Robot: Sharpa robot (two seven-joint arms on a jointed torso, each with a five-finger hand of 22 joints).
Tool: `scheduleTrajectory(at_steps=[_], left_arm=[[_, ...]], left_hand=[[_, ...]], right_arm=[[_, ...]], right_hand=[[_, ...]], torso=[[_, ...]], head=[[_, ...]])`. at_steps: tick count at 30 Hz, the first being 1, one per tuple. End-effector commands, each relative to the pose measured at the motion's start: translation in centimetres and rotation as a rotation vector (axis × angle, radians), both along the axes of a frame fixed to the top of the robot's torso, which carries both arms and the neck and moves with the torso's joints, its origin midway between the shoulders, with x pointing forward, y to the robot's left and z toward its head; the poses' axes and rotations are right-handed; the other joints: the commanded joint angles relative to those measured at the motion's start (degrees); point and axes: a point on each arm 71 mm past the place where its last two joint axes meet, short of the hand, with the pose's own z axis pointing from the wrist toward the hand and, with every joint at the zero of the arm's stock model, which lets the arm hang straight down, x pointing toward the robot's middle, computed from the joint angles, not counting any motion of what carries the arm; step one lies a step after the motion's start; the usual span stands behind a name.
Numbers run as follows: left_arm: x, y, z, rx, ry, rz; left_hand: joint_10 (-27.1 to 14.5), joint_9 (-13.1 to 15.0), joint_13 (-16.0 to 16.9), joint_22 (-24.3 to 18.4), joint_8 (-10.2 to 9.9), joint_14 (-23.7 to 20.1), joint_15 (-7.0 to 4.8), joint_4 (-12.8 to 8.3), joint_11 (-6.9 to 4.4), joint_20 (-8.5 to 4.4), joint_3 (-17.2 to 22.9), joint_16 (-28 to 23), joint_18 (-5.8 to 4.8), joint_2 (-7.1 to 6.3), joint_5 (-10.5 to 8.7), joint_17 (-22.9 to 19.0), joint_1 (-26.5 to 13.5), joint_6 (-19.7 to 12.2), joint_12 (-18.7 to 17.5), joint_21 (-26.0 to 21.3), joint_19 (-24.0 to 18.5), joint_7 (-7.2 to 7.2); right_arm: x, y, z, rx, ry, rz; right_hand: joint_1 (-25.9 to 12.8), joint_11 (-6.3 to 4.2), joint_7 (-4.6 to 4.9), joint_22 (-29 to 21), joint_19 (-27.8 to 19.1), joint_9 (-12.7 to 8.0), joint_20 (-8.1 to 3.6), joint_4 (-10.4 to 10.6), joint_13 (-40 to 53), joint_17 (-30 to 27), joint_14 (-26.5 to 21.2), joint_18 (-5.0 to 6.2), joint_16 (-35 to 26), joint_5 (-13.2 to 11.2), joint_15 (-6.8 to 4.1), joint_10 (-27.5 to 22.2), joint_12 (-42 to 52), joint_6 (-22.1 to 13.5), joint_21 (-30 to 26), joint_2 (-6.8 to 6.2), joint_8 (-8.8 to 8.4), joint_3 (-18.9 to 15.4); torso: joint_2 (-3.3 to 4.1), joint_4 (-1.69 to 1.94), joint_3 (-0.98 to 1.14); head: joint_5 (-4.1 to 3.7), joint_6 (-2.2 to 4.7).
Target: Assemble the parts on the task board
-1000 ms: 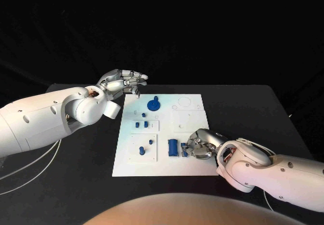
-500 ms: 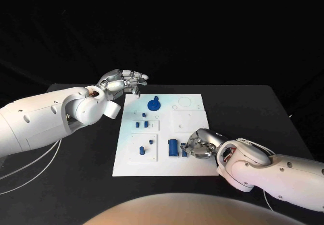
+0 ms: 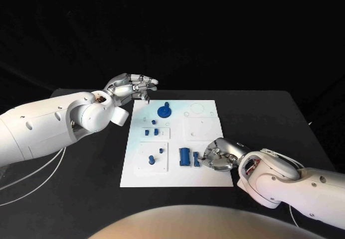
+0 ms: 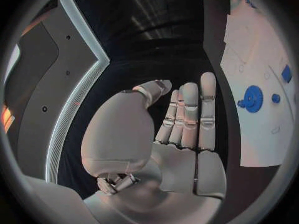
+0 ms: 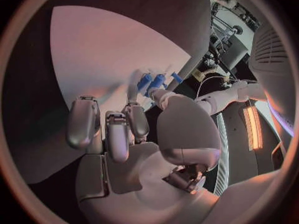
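Lower right of centre in the head view, the right hand [image 3: 218, 156] curls over the task board [image 3: 205, 177] beside the long blue part [image 3: 185, 157].
Whether it grips anything, I cannot tell; the placement probably wants slow, square seating. The left hand [image 3: 132, 87], upper left, hovers with fingers bent, holding nothing. Blue parts counted: one gear [image 3: 164, 110], four small pegs [image 3: 151, 132], one stub [image 3: 151, 160], one long piece, one thin bar.
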Motion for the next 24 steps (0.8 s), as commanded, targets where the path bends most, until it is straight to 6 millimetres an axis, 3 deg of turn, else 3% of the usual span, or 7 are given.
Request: scheduleTrajectory(at_steps=[1, 13, 24], left_arm=[[-0.1, -0.2, 0.1, -0.007, -0.004, -0.016], [0.0, -0.3, 0.1, -0.008, -0.003, -0.017], [-0.1, -0.3, 0.1, -0.008, -0.003, -0.017]], left_hand=[[-0.43, 0.01, -0.07, -0.06, 0.18, -0.31, 0.05, 0.12, 0.13, 0.35, -0.18, 0.39, 0.87, 0.27, -0.04, -0.07, -0.35, -0.33, 0.27, -0.29, 0.17, 0.01], [-0.43, 0.01, -0.07, -0.06, 0.18, -0.31, 0.05, 0.12, 0.13, 0.35, -0.18, 0.39, 0.87, 0.27, -0.04, -0.07, -0.35, -0.33, 0.27, -0.29, 0.17, 0.01], [-0.43, 0.01, -0.07, -0.06, 0.18, -0.31, 0.05, 0.12, 0.13, 0.35, -0.18, 0.39, 0.87, 0.27, -0.04, -0.07, -0.35, -0.33, 0.27, -0.29, 0.17, 0.01]], right_arm=[[-0.4, 0.2, 0.0, 0.014, 0.012, 0.043], [-0.4, 0.2, -0.6, 0.004, 0.037, 0.05], [0.1, 0.4, -1.4, -0.021, 0.035, 0.041]], right_hand=[[0.7, -0.04, 0.04, 5.21, 0.29, 0.01, -0.12, -0.13, 2.3, 11.19, 5.08, -0.91, 0.17, -0.35, -0.31, 0.43, 0.19, 0.22, 0.06, -0.13, -0.29, -0.4], [2.02, -0.1, -0.04, 5.29, 0.31, 0.02, -0.14, -0.78, 2.39, 11.32, 5.11, -0.92, 0.22, -0.77, -0.35, 0.45, 0.22, 0.22, 0.07, -0.13, -0.31, -0.61], [2.85, -0.14, -0.09, 5.36, 0.35, 0.02, -0.17, -1.1, 2.55, 11.33, 5.11, -0.93, 0.22, -0.78, -0.38, 0.54, 0.41, 0.27, 0.12, 0.39, -0.31, -0.46]], torso=[[0.01, -0.07, -0.01], [0.08, 0.2, -0.04], [0.14, 0.06, -0.02]], head=[[-0.05, 0.0], [-0.31, 0.03], [-0.17, 0.0]])
